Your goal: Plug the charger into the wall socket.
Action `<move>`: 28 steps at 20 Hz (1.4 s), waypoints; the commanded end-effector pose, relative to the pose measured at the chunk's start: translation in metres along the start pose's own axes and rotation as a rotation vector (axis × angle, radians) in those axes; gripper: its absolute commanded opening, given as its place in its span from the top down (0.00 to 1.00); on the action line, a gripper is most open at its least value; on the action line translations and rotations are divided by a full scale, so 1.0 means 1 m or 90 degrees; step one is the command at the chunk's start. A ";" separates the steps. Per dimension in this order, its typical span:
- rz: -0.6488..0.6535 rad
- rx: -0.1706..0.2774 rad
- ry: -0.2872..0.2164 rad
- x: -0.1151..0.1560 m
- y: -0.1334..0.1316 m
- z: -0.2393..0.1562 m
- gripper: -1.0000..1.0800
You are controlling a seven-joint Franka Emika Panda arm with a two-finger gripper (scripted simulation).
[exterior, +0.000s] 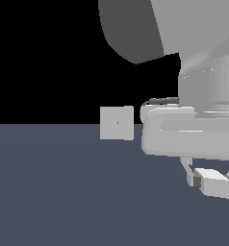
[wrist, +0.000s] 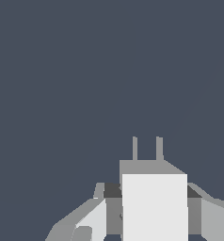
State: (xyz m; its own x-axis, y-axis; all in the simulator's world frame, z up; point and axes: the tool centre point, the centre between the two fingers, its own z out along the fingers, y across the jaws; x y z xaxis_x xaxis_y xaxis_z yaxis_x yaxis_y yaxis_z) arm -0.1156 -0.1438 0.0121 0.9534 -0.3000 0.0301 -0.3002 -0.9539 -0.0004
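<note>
Socket (exterior: 117, 123): upright square plate at mid-frame in the exterior view, standing on the dark desk (exterior: 63, 192), a small yellowish dot at its centre. Nothing stands between it and the arm's side.

Arm: bulky pale body fills the exterior view's right, partly blocking sight beyond the socket.

End effector (exterior: 211, 181): low at the exterior view's right, closed onto the charger (exterior: 215, 182), fingers pressing both flanks. The wrist view shows the charger (wrist: 154, 202) with two prongs pointing forward, an orientation judged suitable for insertion. The charger is held above the desk, well apart from the socket. Remaining: alignment and approach.
</note>
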 end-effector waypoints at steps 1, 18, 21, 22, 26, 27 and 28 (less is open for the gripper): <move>0.000 0.000 0.000 0.000 0.000 0.000 1.00; -0.012 0.000 0.000 0.021 -0.056 -0.027 1.00; -0.019 0.000 0.000 0.031 -0.084 -0.040 1.00; -0.021 0.000 0.000 0.035 -0.094 -0.045 1.00; -0.029 0.000 0.000 0.048 -0.133 -0.063 1.00; -0.031 0.000 0.000 0.051 -0.141 -0.066 1.00; -0.033 0.000 0.000 0.054 -0.148 -0.070 1.00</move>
State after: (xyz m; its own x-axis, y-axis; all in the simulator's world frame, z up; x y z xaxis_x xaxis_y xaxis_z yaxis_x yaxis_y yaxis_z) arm -0.0290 -0.0283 0.0776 0.9670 -0.2529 0.0315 -0.2530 -0.9675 0.0006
